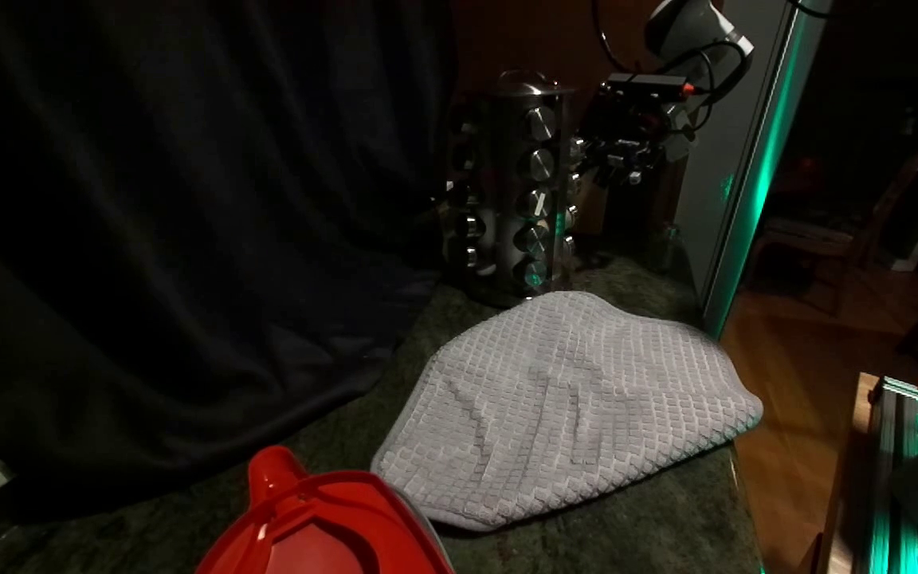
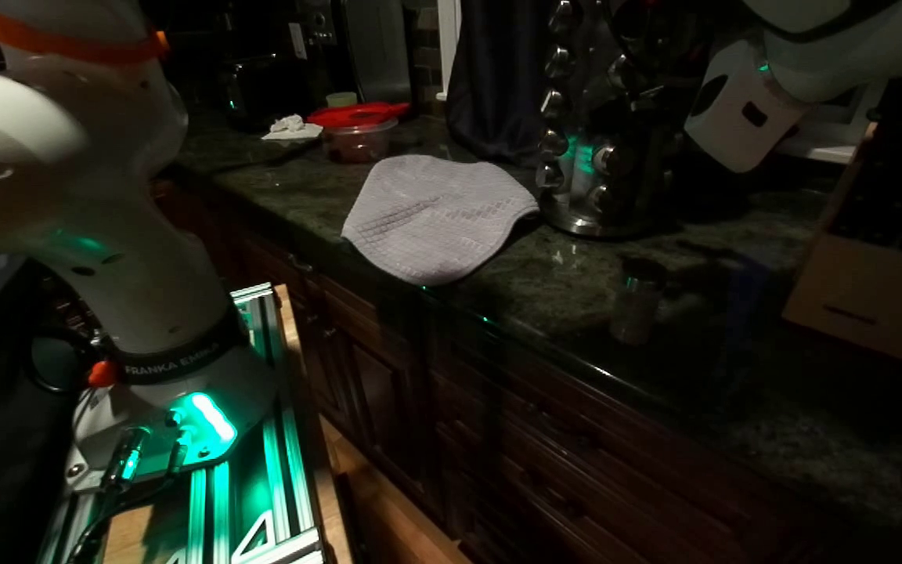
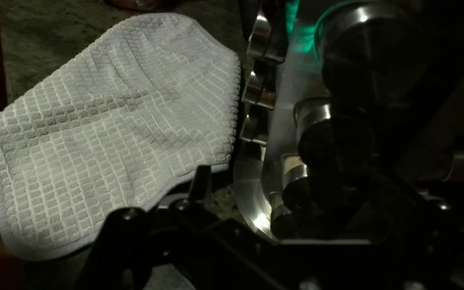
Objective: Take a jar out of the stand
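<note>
On the counter (image 2: pixel 557 291): upright stand (image 1: pixel 502 191), gripper (image 3: pixel 314 177) beside it with fingers (image 3: pixel 201 183) apart, jars (image 1: pixel 540 165) in the stand, caps (image 3: pixel 315 116) outward; reads as approach, so next is squaring up on one cap, closing, pulling straight out.

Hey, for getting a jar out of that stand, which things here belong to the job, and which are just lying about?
Part of the job:
upright dark stand
silver-capped jars in its tiers
the robot's fingers

Just lying about:
grey cloth beside the stand
red-lidded tub
wooden block
</note>
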### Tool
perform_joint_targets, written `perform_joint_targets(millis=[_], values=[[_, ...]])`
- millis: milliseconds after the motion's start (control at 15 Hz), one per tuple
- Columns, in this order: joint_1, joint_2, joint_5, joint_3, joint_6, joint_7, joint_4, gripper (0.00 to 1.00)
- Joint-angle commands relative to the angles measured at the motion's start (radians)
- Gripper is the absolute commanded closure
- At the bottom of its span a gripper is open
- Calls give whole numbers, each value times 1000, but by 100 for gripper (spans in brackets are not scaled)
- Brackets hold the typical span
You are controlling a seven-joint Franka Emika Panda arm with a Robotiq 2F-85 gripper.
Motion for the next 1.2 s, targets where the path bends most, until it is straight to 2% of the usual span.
perform_joint_targets(millis=[0,1133], values=[[-5,24,50,-1,-35,21,19,0],[3,51,120,7,-64,58,20,0]])
